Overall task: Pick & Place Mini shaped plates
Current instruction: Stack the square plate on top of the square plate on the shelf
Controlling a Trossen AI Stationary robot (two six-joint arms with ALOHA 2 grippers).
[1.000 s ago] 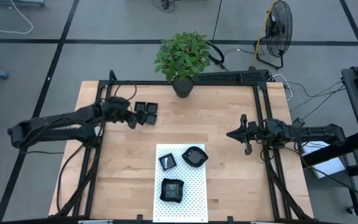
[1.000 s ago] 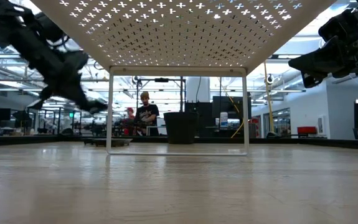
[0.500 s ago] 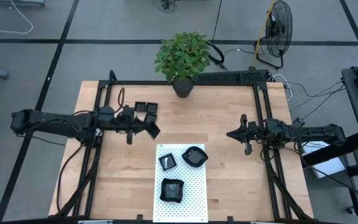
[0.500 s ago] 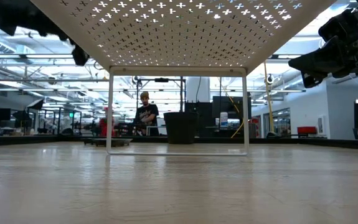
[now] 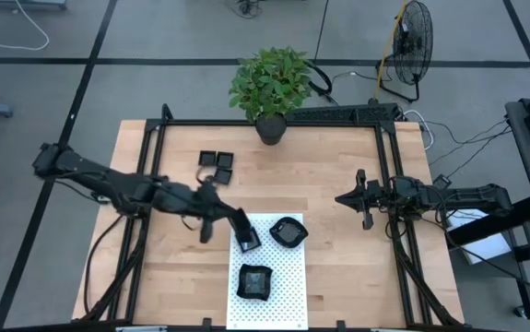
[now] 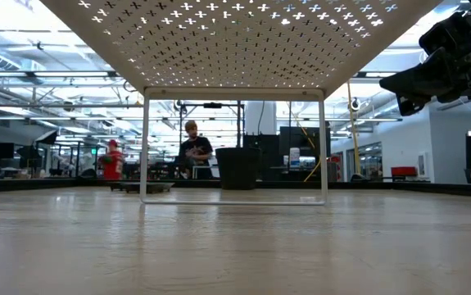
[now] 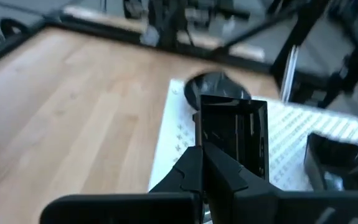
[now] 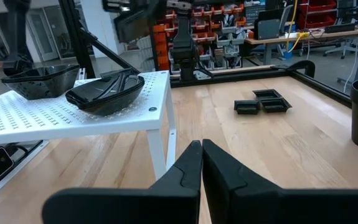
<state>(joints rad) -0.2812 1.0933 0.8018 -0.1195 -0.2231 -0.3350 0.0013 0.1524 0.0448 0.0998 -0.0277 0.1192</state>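
Note:
My left gripper [image 5: 242,227] is shut on a small black square plate [image 7: 238,134] over the far left corner of the raised white perforated shelf [image 5: 283,277]. A rounded plate [image 5: 288,231] and an irregular plate [image 5: 254,281] rest on the shelf. The held plate and the gripper hide what lies under them. Three square plates [image 5: 217,164] lie together on the wood at the far left. My right gripper [image 5: 361,198] is shut and empty, raised at the table's right side. My left gripper pinches the square plate by one rim [image 7: 211,138] between its two fingers, coming from the table's left and slanting down. The plate stands on edge beyond the fingertips, its hollow turned back toward the wrist. I cannot tell whether it touches the shelf.
A potted plant [image 5: 269,88] stands at the far edge in the middle. A black frame [image 5: 389,166] runs round the table's sides. Bare wood lies left and right of the shelf. People stand in the room beyond the far edge.
My left gripper has taken one square plate from the group at the far left, lifted it clear, and carried it toward the near right, over the shelf's far left corner. Three plates have stayed in place.

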